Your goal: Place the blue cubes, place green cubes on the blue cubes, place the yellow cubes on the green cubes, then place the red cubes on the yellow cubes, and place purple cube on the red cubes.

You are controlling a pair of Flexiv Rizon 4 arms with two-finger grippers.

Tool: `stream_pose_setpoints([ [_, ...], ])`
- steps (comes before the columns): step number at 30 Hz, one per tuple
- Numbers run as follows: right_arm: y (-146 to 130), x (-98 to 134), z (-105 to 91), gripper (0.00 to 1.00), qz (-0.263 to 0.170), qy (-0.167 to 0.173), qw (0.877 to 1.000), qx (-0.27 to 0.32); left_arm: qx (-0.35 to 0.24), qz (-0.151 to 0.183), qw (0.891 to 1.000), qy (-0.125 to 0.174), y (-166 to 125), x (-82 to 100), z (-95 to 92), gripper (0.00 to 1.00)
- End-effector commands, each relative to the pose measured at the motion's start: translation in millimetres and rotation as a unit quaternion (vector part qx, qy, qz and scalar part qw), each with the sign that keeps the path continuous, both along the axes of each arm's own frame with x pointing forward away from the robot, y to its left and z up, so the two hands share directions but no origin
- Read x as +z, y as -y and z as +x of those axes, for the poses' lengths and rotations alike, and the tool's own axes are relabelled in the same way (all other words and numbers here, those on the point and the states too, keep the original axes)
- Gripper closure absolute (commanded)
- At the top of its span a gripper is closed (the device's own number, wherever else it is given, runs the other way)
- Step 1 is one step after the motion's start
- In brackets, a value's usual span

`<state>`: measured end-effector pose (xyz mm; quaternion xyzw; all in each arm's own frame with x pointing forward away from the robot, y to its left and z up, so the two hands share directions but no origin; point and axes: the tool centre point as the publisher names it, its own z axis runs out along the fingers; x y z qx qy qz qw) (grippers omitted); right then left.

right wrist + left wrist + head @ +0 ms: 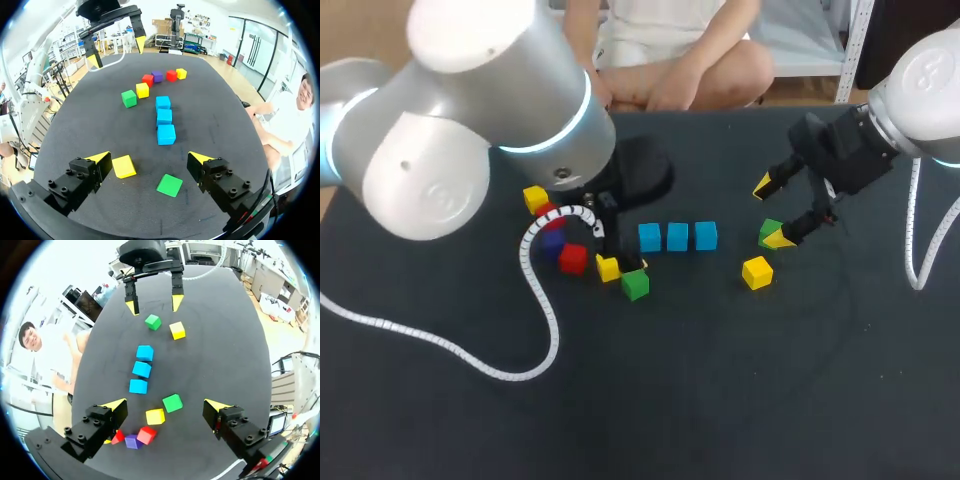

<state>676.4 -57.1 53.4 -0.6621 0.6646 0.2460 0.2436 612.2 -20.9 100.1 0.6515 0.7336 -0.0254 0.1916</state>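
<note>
Fingers on both arms stand wide apart and hold nothing. The three blue cubes (678, 236) lie in a left-to-right row at mid-table, so greens look due next, and each arm has one at hand. The right gripper (149, 157) hangs over the right green cube (170, 185), which rests on the table between its fingers, to the right of the row and seemingly a little askew to them. A lone yellow cube (123, 166) lies close by the near fingertip. The left gripper (165, 405) straddles the left green cube (172, 402), near-left of the row's left end and closer to the blues, with a second yellow cube (155, 416) just beside it.
</note>
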Motion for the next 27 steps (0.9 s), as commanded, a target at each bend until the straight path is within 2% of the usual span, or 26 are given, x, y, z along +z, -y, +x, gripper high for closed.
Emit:
stream_pose_setpoints([
  [1, 0.2, 0.0, -0.2, 0.0, 0.001, 0.0, 1.0, 0.0, -0.006, -0.013, 1.0, -0.005, -5.8, -0.2, -1.9, 0.0],
  [6, 0.2, 0.0, -0.2, 0.0, 0.001, 0.0, 1.0, 0.0, -0.008, -0.008, 1.0, -0.016, -9.7, -1.1, -6.0, 0.0],
  [9, 0.2, 0.0, -0.2, 0.0, 0.001, 0.0, 1.0, 0.0, -0.012, -0.02, 0.999, -0.022, -12.7, -2.4, -7.9, 0.0],
  [18, 0.2, 0.0, -0.2, 0.0, 0.001, 0.0, 1.0, 0.0, -0.037, -0.025, 0.999, -0.023, -8.8, -2.3, -8.7, 0.0],
  [27, 0.2, 0.0, -0.2, 0.0, 0.001, 0.0, 1.0, 0.0, -0.037, -0.025, 0.999, -0.023, -8.8, -2.3, -8.7, 0.0],
])
